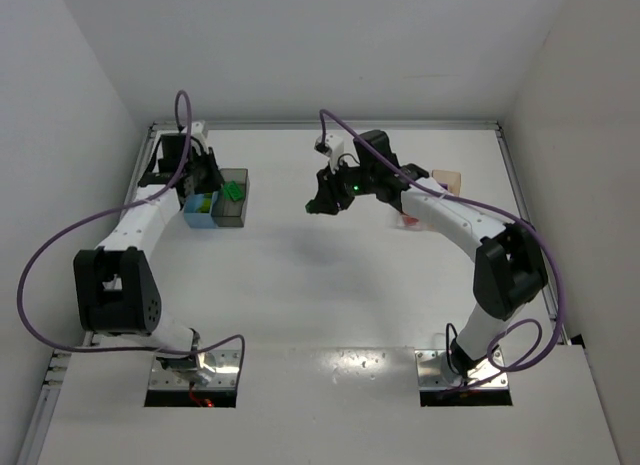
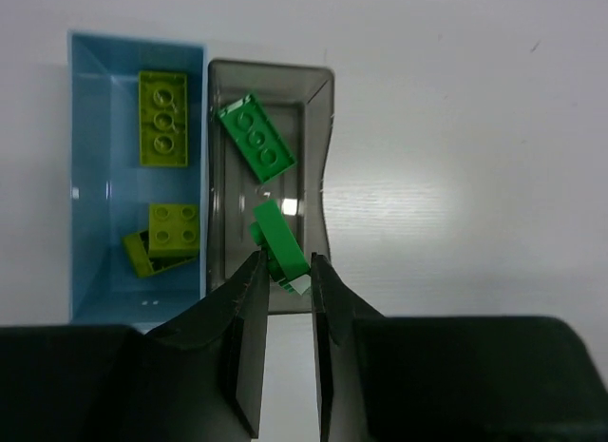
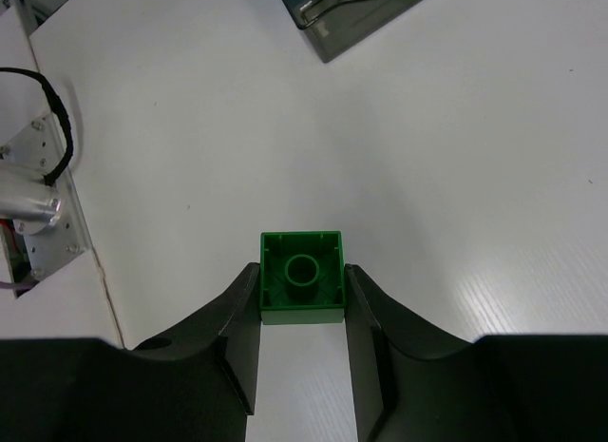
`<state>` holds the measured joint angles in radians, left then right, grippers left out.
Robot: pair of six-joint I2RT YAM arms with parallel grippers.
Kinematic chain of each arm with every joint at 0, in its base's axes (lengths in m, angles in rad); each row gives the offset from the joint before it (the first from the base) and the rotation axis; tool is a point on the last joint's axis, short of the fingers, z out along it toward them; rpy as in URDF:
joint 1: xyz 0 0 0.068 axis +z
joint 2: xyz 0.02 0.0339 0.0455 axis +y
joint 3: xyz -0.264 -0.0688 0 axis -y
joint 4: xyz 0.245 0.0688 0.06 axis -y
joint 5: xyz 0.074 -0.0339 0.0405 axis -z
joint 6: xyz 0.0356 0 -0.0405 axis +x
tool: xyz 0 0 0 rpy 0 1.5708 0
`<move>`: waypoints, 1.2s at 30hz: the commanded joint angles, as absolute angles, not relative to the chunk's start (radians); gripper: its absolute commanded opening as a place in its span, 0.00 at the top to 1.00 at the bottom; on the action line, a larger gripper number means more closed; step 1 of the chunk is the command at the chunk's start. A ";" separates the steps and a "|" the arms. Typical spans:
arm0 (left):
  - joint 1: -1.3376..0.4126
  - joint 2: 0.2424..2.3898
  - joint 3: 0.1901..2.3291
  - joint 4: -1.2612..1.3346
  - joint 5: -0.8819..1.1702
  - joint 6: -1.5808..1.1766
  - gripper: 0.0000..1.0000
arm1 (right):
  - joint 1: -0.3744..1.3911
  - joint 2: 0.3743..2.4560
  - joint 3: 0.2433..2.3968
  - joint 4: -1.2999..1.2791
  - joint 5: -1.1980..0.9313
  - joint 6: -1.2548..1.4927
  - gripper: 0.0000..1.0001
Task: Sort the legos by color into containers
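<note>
My left gripper (image 2: 286,261) hovers over the near end of the dark smoky grey bin (image 2: 319,128). Its jaws are close on the lower end of a tilted green lego (image 2: 278,235). Another green lego (image 2: 255,138) lies in that bin. The light blue bin (image 2: 95,128) beside it holds yellow-green legos (image 2: 163,119). My right gripper (image 3: 302,271) is shut on a square green lego (image 3: 302,282), underside towards the camera, above bare table. In the top view the left gripper (image 1: 205,180) is at the two bins (image 1: 232,210) and the right gripper (image 1: 322,202) is mid-table.
A tan bin (image 1: 447,178) and a clear bin (image 1: 410,220) with something red in it sit at the back right, partly behind my right arm. A corner of the dark grey bin (image 3: 351,19) shows at the top of the right wrist view. White walls enclose the table.
</note>
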<state>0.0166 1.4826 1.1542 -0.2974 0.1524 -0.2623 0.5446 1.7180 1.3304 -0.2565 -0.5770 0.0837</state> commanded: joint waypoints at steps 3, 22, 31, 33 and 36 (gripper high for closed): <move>0.008 1.543 1.157 -0.318 0.109 -0.229 0.70 | 0.538 1.726 1.382 -0.232 -0.586 0.095 0.90; 0.258 1.229 1.110 -0.021 0.571 -0.472 0.21 | 0.617 2.015 1.710 -0.057 -0.609 0.317 0.90; 0.489 1.200 1.158 -0.216 0.690 -0.419 0.20 | 0.732 2.392 2.064 0.053 -0.523 0.442 0.90; 0.503 1.200 1.147 -0.239 0.718 -0.404 0.20 | 0.732 2.437 2.098 0.063 -0.503 0.433 0.90; 0.514 1.200 1.138 -0.259 0.727 -0.374 0.19 | 0.741 2.505 2.140 0.089 -0.468 0.433 0.87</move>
